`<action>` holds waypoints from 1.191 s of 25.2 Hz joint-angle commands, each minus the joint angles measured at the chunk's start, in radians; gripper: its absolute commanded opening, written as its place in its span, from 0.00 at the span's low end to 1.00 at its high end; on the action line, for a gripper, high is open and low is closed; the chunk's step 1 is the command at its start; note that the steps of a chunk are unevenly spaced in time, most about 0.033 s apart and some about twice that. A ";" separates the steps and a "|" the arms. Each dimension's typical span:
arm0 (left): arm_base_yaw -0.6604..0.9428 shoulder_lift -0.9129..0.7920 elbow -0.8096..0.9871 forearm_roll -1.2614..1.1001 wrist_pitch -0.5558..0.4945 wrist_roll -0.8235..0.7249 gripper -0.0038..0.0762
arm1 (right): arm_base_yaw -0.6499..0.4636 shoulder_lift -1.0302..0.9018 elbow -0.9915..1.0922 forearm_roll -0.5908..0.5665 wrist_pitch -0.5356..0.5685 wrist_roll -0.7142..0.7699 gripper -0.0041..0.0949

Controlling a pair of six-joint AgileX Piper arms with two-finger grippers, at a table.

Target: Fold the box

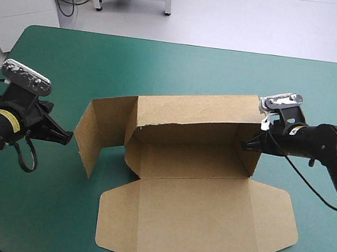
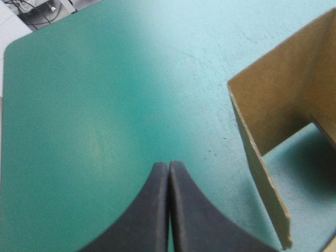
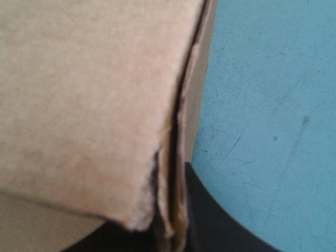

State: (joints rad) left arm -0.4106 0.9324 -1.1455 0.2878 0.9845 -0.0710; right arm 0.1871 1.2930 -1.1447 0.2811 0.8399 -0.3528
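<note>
Right gripper (image 1: 249, 144) (image 3: 173, 231): at the box's right end, black fingers all but closed, pinching the layered board edge of the right wall.
Left gripper (image 1: 65, 138) (image 2: 169, 170): well to the left of the box, high over the cover, fingers pressed together into one point and holding nothing.
Teal-green cover (image 1: 71, 54): bare all round the box, which sits a little right of its middle.
Box (image 1: 195, 161): brown board, partly raised, its floor flat on the cover and open toward the near edge.
Lid (image 1: 198, 225): the largest panel, lying flat from the box's front fold toward the near edge of the table, its rounded tabs spread out.
Back wall (image 1: 189, 113): upright along the far side of the floor.
Left end panel (image 1: 99, 131) (image 2: 283, 100): standing upright, bent and angled outward beyond the box's left end, just ahead and to the side of the left gripper.
Right wall (image 1: 248, 164): raised at the box's right end, in the right gripper's hold.
</note>
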 commanded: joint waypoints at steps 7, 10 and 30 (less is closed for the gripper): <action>-0.001 -0.039 -0.025 0.175 -0.043 -0.087 0.01 | 0.003 0.148 -0.244 -0.060 0.259 0.110 0.02; -0.001 -0.039 -0.025 0.175 -0.040 -0.093 0.01 | 0.003 0.280 -0.319 -0.062 0.245 0.123 0.02; -0.001 -0.039 -0.025 0.168 -0.054 -0.117 0.01 | 0.003 0.621 -0.716 -0.053 0.301 0.129 0.82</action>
State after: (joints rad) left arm -0.4090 0.9026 -1.1444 0.4367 0.9918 -0.1762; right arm 0.1871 1.9781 -1.8003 0.2232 1.1290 -0.2110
